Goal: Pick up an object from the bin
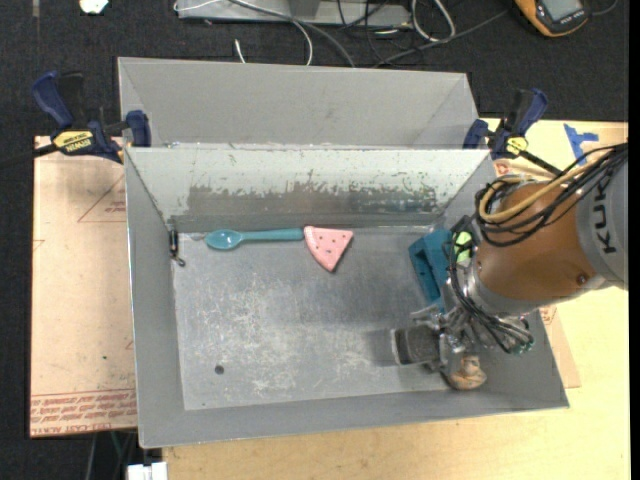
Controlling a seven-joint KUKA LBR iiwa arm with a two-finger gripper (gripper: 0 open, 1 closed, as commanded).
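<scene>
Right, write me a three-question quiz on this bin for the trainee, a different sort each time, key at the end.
1. True or false: the teal spoon lies by the back wall of the bin, its bowl toward the view's left.
2. Where in the bin is the gripper? A: back left corner. B: front left corner. C: near the front right corner.
3. Short answer: what lies just off the right end of the spoon's handle?

Key: 1 true. 2 C. 3 the pink wedge, a triangular piece with dark specks.
</scene>
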